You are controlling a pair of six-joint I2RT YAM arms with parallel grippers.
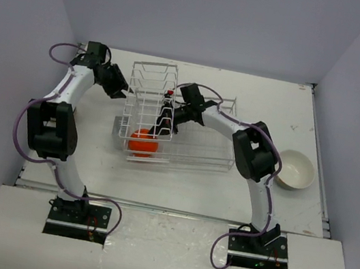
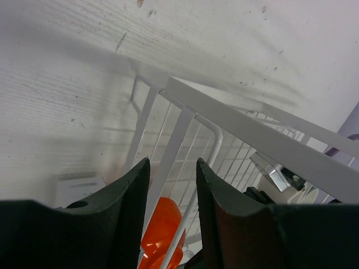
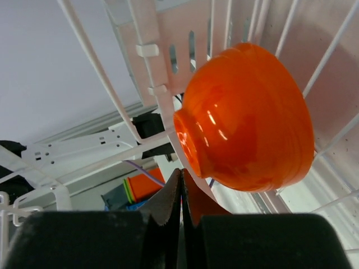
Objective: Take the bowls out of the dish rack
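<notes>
The white wire dish rack [image 1: 193, 156] stands mid-table. One orange bowl [image 1: 142, 143] lies on its side in the rack's near left end. A cream bowl [image 1: 295, 170] sits on the table to the right. My left gripper [image 1: 120, 88] is open at the rack's far left corner; in the left wrist view [image 2: 173, 165] a rack wire [image 2: 175, 147] runs between the fingers without being pinched, with the orange bowl [image 2: 160, 232] beyond. My right gripper [image 1: 162, 123] reaches into the rack and is shut [image 3: 181, 175], empty, its tips close to the orange bowl [image 3: 247, 117].
The rack's tall plate slots [image 1: 151, 92] rise at its left end between both grippers. Rack wires [image 3: 162, 61] surround the right gripper. White walls enclose the table at the back and sides.
</notes>
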